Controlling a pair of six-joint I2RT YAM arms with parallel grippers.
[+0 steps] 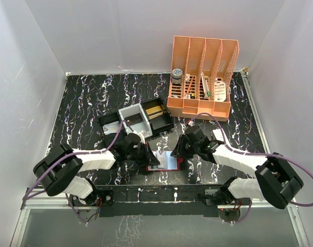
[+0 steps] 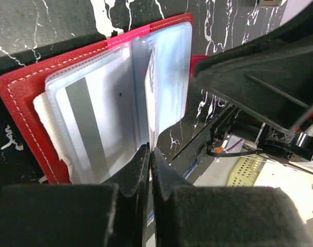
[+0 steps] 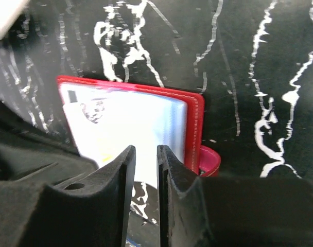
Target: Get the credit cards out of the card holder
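Note:
The red card holder lies open on the black marbled table between both grippers. In the left wrist view its red cover holds clear sleeves, and a pale card with a grey stripe sits in one. One sleeve leaf stands upright, and my left gripper is shut on its near edge. In the right wrist view the holder shows a pale printed card and a pink snap tab. My right gripper hovers at the holder's right edge, jaws a narrow gap apart and empty.
A black compartmented tray with a grey insert stands just behind the holder. An orange rack with small items stands at the back right. The table's front edge and the arm bases lie close below the holder.

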